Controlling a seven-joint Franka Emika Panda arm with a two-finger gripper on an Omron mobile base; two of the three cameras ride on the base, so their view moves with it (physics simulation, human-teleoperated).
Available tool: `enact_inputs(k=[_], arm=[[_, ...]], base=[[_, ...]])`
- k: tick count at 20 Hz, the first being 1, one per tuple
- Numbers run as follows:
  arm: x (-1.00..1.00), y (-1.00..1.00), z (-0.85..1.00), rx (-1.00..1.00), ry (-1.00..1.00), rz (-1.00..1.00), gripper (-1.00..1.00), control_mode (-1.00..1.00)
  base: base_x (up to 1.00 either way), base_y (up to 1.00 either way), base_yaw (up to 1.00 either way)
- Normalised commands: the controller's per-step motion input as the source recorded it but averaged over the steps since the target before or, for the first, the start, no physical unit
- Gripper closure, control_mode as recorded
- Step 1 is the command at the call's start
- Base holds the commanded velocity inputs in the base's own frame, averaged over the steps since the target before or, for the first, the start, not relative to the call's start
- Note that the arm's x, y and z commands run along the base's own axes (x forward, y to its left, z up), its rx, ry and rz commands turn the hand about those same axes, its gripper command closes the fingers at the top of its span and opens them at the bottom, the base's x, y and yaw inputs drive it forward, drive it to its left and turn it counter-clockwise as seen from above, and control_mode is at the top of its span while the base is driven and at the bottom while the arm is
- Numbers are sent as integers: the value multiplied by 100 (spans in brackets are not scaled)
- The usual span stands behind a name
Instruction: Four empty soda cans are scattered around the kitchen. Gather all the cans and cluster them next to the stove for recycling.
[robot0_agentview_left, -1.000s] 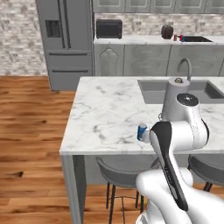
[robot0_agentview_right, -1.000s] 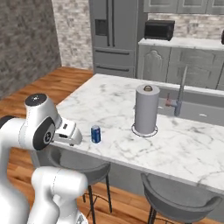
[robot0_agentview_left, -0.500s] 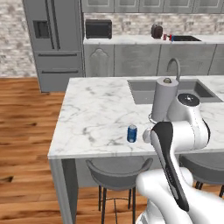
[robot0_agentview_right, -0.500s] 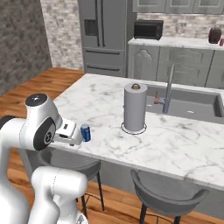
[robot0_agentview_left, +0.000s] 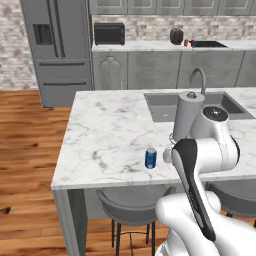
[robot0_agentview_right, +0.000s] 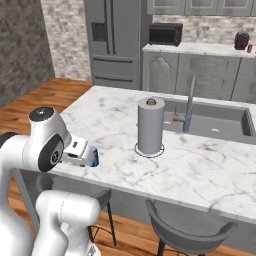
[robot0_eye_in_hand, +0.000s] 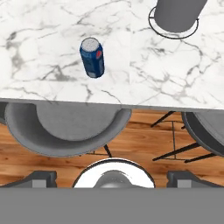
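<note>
A blue soda can (robot0_agentview_left: 150, 158) stands upright on the white marble island (robot0_agentview_left: 110, 135), close to its front edge. From above it sits left of centre as the can (robot0_eye_in_hand: 92, 57). My gripper (robot0_eye_in_hand: 113, 178) is open and holds nothing. It hangs just off the island's front edge, over the stools, short of the can. In the right base view the hand (robot0_agentview_right: 77, 152) covers most of the can (robot0_agentview_right: 95, 158). A small red can (robot0_agentview_left: 186, 43) stands on the back counter beside the black stove (robot0_agentview_left: 207, 44); that red can (robot0_agentview_right: 249, 48) is also at the far right.
A tall grey paper towel roll (robot0_agentview_left: 187, 116) stands on the island right of the can, in front of the sink (robot0_agentview_left: 167, 104) and faucet (robot0_agentview_right: 189, 102). Grey stools (robot0_eye_in_hand: 65, 131) sit under the island's edge. A microwave and a dark rounded object are on the back counter.
The whole picture has shifted in both base views, so the base has turned to the right and moved a little towards the island. The blue can stays put on the marble. The gripper remains open.
</note>
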Motion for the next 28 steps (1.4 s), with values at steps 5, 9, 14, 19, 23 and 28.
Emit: enact_inputs(k=[5, 9, 14, 19, 23, 28], arm=[[0, 0, 0, 0, 0, 0, -100, 100], [19, 0, -6, 0, 2, 0, -100, -100], [38, 0, -1, 0, 1, 0, -100, -100], [32, 1, 0, 0, 0, 0, -100, -100], [29, 5, -7, 0, 3, 0, -100, -100], [23, 3, -13, 0, 3, 0, -100, -100]], base=[[36, 0, -3], [18, 0, -1], [0, 0, 0], [0, 0, 0], [0, 0, 0], [0, 0, 0]])
